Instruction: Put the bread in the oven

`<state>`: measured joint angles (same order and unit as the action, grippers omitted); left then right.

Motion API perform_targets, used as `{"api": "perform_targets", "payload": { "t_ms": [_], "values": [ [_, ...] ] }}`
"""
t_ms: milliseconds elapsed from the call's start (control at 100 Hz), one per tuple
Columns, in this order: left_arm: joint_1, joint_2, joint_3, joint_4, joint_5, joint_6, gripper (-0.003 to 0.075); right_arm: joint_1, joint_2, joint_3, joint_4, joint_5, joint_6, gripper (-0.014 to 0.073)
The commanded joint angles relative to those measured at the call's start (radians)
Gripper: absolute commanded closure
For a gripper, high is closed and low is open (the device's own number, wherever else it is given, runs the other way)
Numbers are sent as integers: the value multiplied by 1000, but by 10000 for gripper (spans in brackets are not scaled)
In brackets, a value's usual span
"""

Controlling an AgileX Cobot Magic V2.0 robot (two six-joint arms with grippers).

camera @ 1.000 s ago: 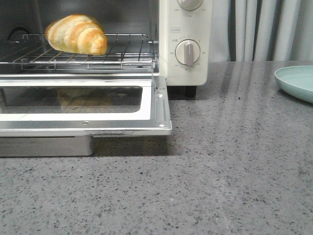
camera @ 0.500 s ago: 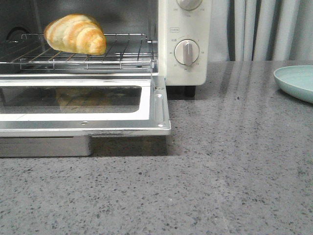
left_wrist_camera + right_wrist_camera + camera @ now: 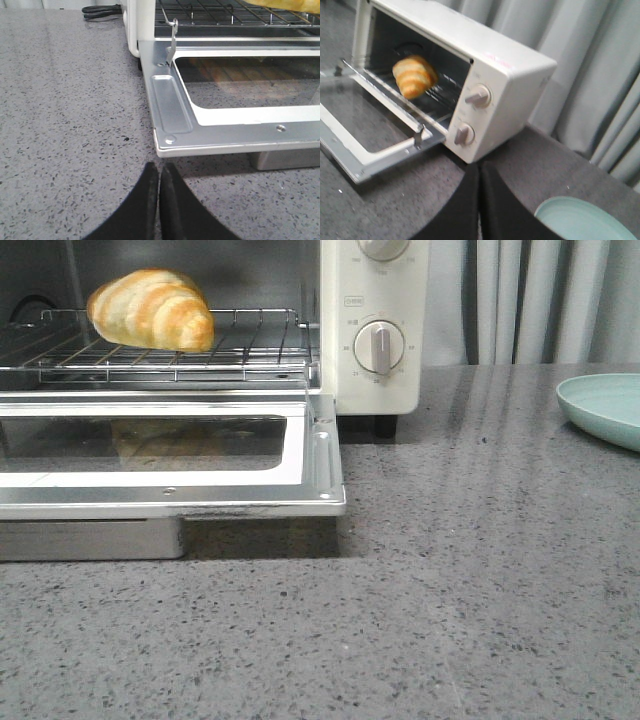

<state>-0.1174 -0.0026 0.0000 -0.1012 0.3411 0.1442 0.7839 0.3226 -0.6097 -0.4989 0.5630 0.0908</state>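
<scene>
The bread (image 3: 151, 310), a golden-brown striped roll, lies on the wire rack (image 3: 240, 345) inside the cream-white oven (image 3: 375, 390). The oven's glass door (image 3: 310, 455) hangs open, flat over the counter. The bread also shows in the right wrist view (image 3: 415, 76). My left gripper (image 3: 159, 172) is shut and empty, low over the counter just in front of the door's near corner (image 3: 170, 142). My right gripper (image 3: 479, 172) is shut and empty, raised above the counter in front of the oven's dial side (image 3: 472, 115). Neither gripper shows in the front view.
A pale green plate (image 3: 605, 408) sits on the grey speckled counter to the right of the oven; it also shows in the right wrist view (image 3: 585, 222). A black cable (image 3: 102, 10) lies behind the oven. Grey curtains (image 3: 540, 300) hang at the back.
The front view has shifted slightly: the oven, bread and plate sit a few pixels further left. Nothing on the counter has visibly moved relative to anything else.
</scene>
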Motion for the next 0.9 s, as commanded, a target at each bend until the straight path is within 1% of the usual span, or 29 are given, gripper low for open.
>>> {"api": "perform_targets", "payload": {
  "t_ms": [0, 30, 80, 200, 250, 270, 370, 450, 470, 480, 530, 740, 890],
  "values": [
    [2, -32, 24, -17, -52, -10, 741, -78, 5, 39, -24, -87, -3, 663],
    [2, -32, 24, -17, -52, -10, 741, -119, 5, 70, -5, -129, -3, 663],
    [2, -32, 24, -17, -52, -10, 741, -197, 6, 134, 26, -246, -3, 663],
    [2, -32, 24, -17, -52, -10, 741, -422, 6, 329, 105, -643, -3, 663],
    [2, -32, 24, -17, -52, -10, 741, -498, 4, 414, 127, -752, -3, 663],
    [2, -32, 24, -17, -52, -10, 741, -515, -4, 447, 142, -774, -3, 663],
    [2, -32, 24, -17, -52, -10, 741, -528, -71, 572, 227, -762, -3, 663],
    [2, -32, 24, -17, -52, -10, 741, -560, -138, 634, 281, -730, -3, 663],
    [2, -32, 24, -17, -52, -10, 741, -572, -156, 634, 290, -696, -3, 663],
    [2, -32, 24, -17, -52, -10, 741, -580, -167, 633, 293, -653, -3, 663],
    [2, -32, 24, -17, -52, -10, 741, -613, -199, 628, 311, -575, -3, 663],
    [2, -32, 24, -17, -52, -10, 741, -750, -254, 632, 316, -393, -3, 663],
    [2, -32, 24, -17, -52, -10, 741, -766, -257, 632, 316, -304, -4, 663]
  ]
}}
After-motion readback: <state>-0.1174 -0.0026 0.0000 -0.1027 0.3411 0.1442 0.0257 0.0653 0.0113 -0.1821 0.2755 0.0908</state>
